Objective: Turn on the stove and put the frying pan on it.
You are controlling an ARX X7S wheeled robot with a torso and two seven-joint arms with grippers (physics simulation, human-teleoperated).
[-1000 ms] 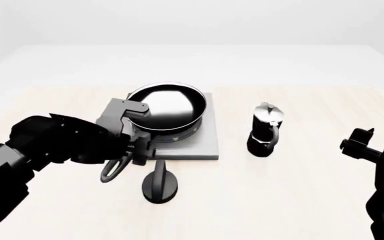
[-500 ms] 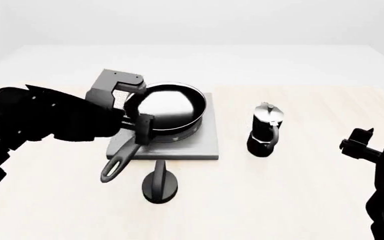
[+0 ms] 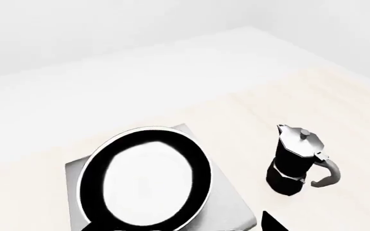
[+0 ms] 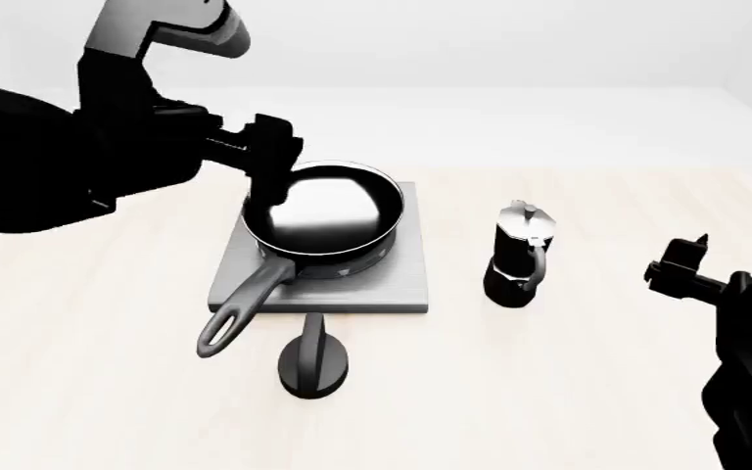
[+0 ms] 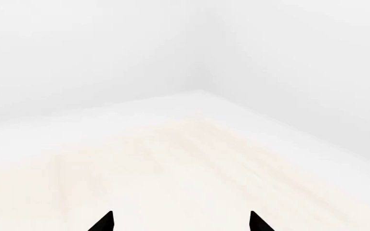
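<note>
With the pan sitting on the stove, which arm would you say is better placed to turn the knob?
Probably the left: its gripper is over the pan, nearer the knob; the right gripper is beyond the moka pot.

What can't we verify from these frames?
- Burner rings: pan covers the stove top in head and left wrist views.
- Knob setting: no marking readable, head view.
- Left gripper state: black silhouette, head view.
- Pan handle: cropped in left wrist view.

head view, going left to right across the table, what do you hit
left gripper → frying pan on the stove → moka pot → right gripper
</note>
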